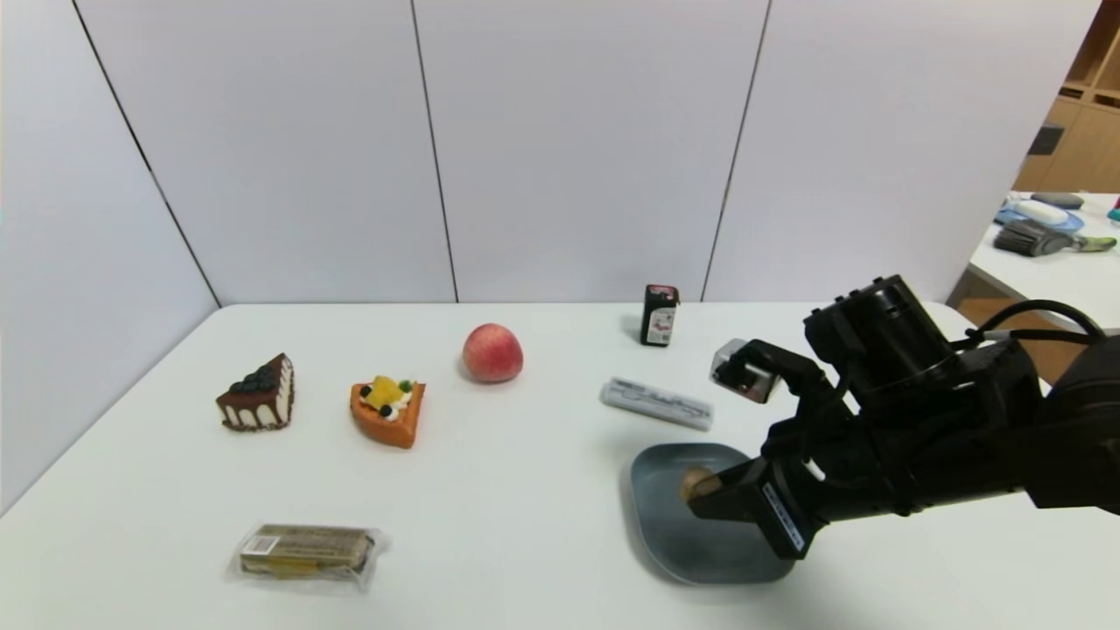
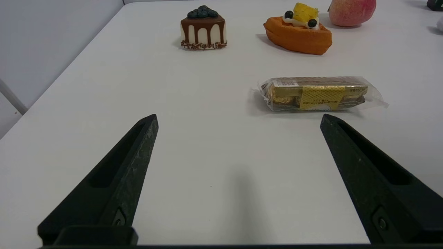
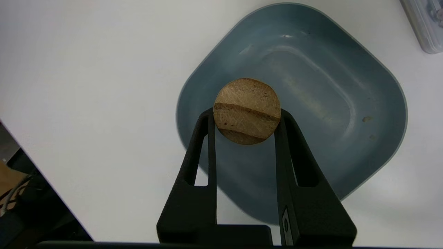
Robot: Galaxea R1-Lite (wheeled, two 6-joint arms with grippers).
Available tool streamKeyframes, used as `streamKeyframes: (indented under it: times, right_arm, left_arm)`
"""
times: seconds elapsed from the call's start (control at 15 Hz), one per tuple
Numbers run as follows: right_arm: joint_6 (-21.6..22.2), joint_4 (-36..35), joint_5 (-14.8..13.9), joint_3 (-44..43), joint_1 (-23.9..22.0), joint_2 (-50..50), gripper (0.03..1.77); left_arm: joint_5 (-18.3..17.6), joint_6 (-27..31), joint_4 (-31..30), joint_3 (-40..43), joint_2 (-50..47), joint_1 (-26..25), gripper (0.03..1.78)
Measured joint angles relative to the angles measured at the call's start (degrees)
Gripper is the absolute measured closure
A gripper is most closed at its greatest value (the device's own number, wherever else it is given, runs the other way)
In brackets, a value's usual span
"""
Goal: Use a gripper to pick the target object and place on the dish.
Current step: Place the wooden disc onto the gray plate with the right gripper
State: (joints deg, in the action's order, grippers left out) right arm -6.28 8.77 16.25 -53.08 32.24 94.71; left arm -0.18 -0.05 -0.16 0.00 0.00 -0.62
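1. Carrying seems done: our right gripper (image 3: 247, 112), lower right in the head view, clamps the wooden cylinder (image 3: 247, 110) over the dish (image 3: 346, 138)
2. Next, we should lower and release gently
3. Our left gripper (image 2: 238, 121) idles, jaws apart

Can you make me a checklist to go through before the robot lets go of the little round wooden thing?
1. Black right gripper shut on the small tan, wood-coloured cylinder: ok.
2. Cylinder above the shallow grey-blue dish, inside its rim: ok.
3. Cylinder over the middle of the dish: not ok, it is nearer one side.
4. Cylinder touching the dish's bottom: cannot tell.
5. Round pink-red peach away from the dish: ok.
6. Black left gripper out of the way: ok, it is open over the white table, away from the dish.
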Motion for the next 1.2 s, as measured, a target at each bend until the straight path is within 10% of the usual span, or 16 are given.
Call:
streamKeyframes:
  times: [0.73, 1.2]
  right_arm:
    - [-1.4, 0.2, -5.4, -2.6, 0.3, 6.5, 1.33]
    - [-1.3, 0.6, -5.4, -2.1, 0.3, 6.2, 0.61]
  left_arm:
    - [0.0, 0.0, 0.0, 0.0, 0.0, 0.0, 0.12]
    - [0.0, 0.0, 0.0, 0.0, 0.0, 0.0, 0.12]
